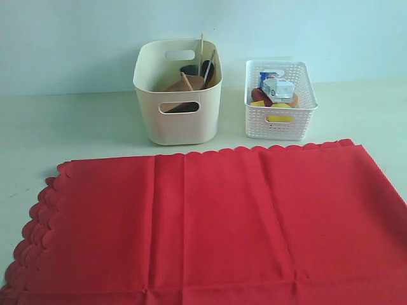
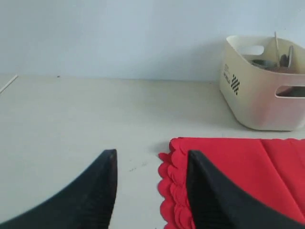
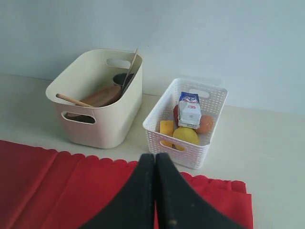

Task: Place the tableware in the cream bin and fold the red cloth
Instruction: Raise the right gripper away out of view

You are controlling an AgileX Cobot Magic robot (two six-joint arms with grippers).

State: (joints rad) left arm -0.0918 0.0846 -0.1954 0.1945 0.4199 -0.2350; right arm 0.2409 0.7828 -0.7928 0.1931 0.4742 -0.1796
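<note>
Two steps, one looking done: tableware (image 1: 187, 82) is sitting in the bin (image 1: 178, 124) at the tabletop's (image 1: 76, 127) back edge, cloth (image 1: 210, 222) lying flat along the front. Left gripper (image 2: 151, 157) is hanging released at the cloth's far-left corner, right gripper (image 3: 155, 156) clenched empty over its far edge. Folding is likely starting, calling for pinching an edge.
</note>
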